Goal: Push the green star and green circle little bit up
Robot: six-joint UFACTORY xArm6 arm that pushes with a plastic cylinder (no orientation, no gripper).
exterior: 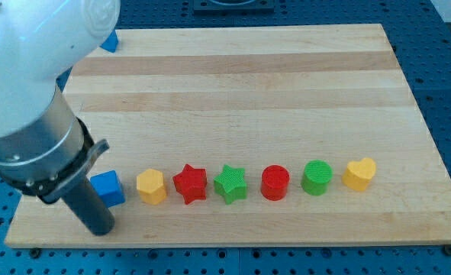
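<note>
The green star (230,183) lies in a row of blocks near the view's bottom, between the red star (190,183) and the red circle (275,182). The green circle (317,177) is right of the red circle, left of the yellow heart (359,173). My tip (99,228) is at the view's bottom left, just left of and below the blue cube (107,188), far left of both green blocks.
A yellow hexagon (151,186) sits between the blue cube and the red star. A blue block (110,41) shows partly at the board's top left behind the arm. The arm's white body (27,84) covers the left side of the wooden board (240,92).
</note>
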